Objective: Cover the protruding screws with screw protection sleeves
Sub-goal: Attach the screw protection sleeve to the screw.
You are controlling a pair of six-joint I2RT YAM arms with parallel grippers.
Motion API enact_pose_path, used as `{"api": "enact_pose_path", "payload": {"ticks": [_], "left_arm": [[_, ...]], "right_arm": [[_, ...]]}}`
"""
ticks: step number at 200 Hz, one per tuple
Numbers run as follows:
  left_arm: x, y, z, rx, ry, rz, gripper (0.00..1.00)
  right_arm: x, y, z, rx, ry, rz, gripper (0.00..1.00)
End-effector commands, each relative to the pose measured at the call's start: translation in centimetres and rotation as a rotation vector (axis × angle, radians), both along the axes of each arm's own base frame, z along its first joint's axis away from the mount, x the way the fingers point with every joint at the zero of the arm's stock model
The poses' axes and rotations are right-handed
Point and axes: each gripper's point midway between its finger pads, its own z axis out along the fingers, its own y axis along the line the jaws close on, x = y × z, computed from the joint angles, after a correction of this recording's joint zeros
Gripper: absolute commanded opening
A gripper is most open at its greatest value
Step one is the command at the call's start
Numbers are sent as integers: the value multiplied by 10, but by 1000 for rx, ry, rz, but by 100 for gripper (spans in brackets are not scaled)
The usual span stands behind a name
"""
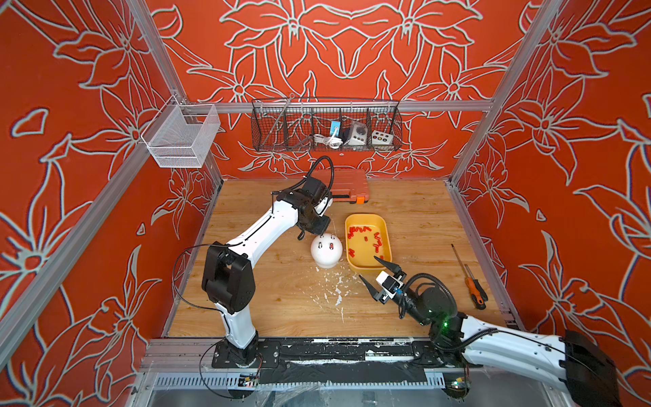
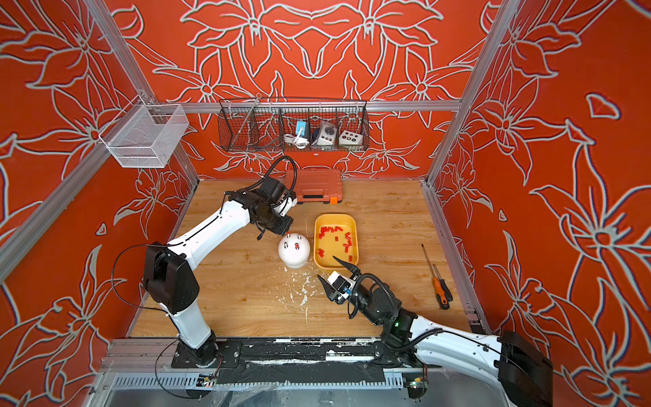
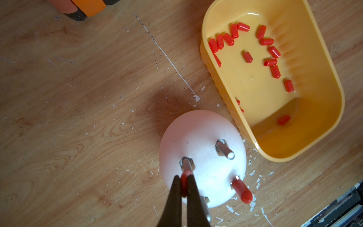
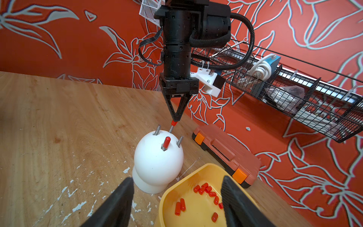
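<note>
Right wrist view: left gripper (image 4: 175, 118) pinches a small red tubular plastic sleeve (image 4: 173, 123) atop a screw

You have that sleeve clamped between the closed black fingertips, directly under the gripper. Its lower end meets the tip of a thin grey threaded metal screw (image 4: 170, 128) on the far side of the white rounded plastic dome (image 4: 157, 165). You cannot tell whether it has slid on, and the thread below it is bare. Your left arm reaches in from the near left edge, elbow raised, wrist bent so the gripper points steeply down.

The right gripper (image 1: 368, 267) is held level well above the table with its jaws spread wide and nothing between them. One finger is over the near end of the yellow oblong plastic tray (image 3: 314, 59), the other over the scuffed wooden table (image 4: 59, 118) just beside it. That arm stretches in from the near right corner.

Four screws stand out of the dome, slightly splayed. The one toward the right gripper wears a fitted red sleeve (image 4: 167, 141), and two bare screws (image 4: 157, 130) flank the held one. Loose red sleeves (image 3: 247, 57) lie scattered in the tray, which sits just beside the dome
</note>
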Motion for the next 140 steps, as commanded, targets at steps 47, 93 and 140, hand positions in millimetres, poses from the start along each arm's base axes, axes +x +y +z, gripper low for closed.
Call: {"api": "enact_pose_path", "payload": {"ticks": [47,93,140], "left_arm": [[-16,4,-6,-4,60,2,0],[-13,8,-9,23,48,17,0],[-16,8,-11,20,65,22,0]], "right_arm": [[-2,1,2,2,-11,13,71],[-2,2,2,2,-10,13,72],[-1,1,2,3,-9,12,72]]}}
